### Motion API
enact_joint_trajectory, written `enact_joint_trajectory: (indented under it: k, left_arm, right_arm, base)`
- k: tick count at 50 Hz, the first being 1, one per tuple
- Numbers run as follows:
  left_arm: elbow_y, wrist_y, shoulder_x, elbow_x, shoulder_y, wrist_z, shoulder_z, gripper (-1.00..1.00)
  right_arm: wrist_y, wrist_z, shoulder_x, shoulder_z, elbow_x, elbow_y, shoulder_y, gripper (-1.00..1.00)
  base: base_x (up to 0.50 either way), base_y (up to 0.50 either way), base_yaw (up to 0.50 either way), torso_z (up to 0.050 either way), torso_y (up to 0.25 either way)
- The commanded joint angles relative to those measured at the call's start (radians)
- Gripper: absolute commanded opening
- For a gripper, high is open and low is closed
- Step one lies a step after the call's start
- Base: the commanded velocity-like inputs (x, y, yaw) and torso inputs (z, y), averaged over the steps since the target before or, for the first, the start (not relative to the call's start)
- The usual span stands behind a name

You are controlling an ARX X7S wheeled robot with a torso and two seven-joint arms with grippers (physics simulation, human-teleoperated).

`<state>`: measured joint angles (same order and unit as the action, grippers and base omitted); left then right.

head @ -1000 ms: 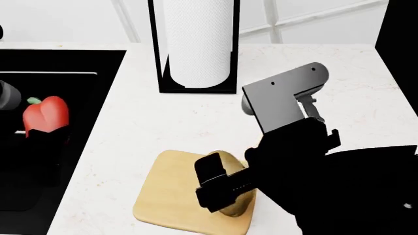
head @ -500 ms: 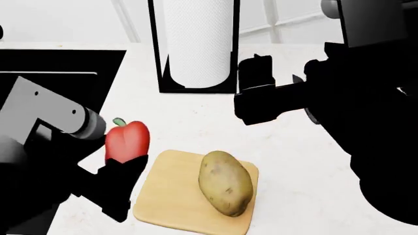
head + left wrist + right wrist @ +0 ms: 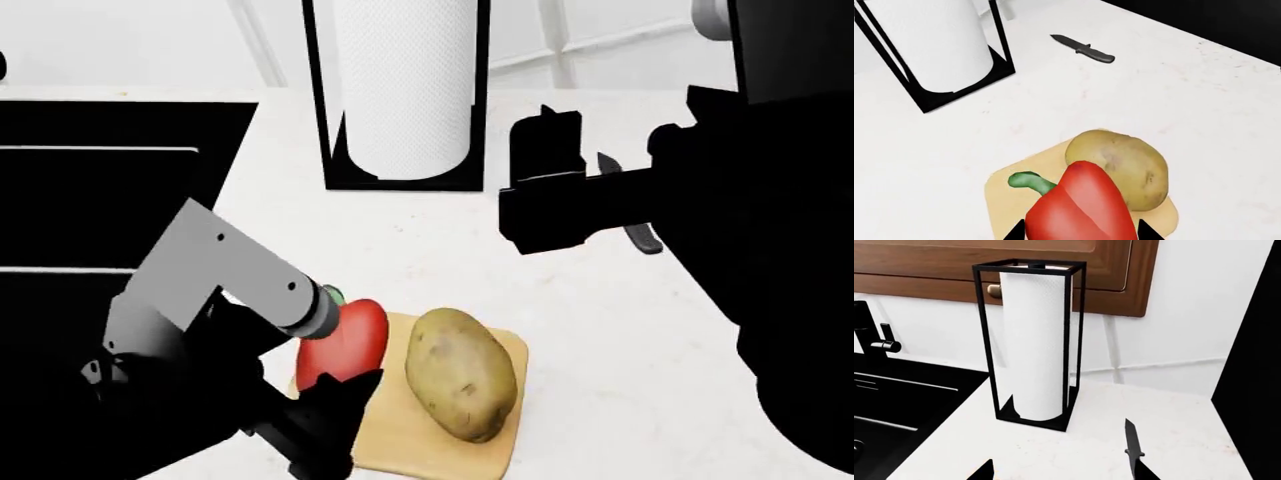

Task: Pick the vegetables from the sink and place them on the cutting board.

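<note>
Left gripper (image 3: 334, 385), black fingers, clamped on glossy red bell pepper (image 3: 344, 345) with small green stem, held at left edge of small light-tan wooden cutting board (image 3: 400, 420). Oval yellowish-brown speckled potato (image 3: 461, 373) lies on board, just beside pepper. Large black sink basin (image 3: 94, 190) at left. Right gripper (image 3: 541, 195) raised above white countertop (image 3: 587, 330), near white paper towel roll (image 3: 400, 85) in black wire holder; jaw state unclear.
</note>
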<state>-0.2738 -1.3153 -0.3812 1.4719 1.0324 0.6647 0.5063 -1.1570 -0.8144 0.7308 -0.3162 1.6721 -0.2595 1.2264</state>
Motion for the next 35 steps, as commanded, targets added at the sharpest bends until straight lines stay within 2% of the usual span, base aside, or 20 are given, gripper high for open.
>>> enact_joint_trajectory:
  k: [1, 24, 35]
  left_arm:
    - [0.020, 0.002, 0.009, -0.042, -0.003, -0.021, 0.052, -1.00]
    - [0.023, 0.026, 0.005, -0.061, -0.028, -0.042, 0.091, -1.00]
    - [0.083, 0.053, 0.026, -0.129, 0.017, -0.085, 0.124, -1.00]
  right_arm:
    - [0.012, 0.001, 0.013, 0.006, 0.008, -0.013, -0.027, 1.00]
    - [0.017, 0.004, 0.027, 0.000, 0.014, -0.014, -0.040, 1.00]
    - [0.022, 0.006, 0.022, -0.006, 0.015, -0.013, -0.040, 1.00]
  base:
    - [0.00, 0.00, 0.00, 0.000, 0.000]
    - [0.00, 0.00, 0.00, 0.000, 0.000]
    - [0.00, 0.00, 0.00, 0.000, 0.001]
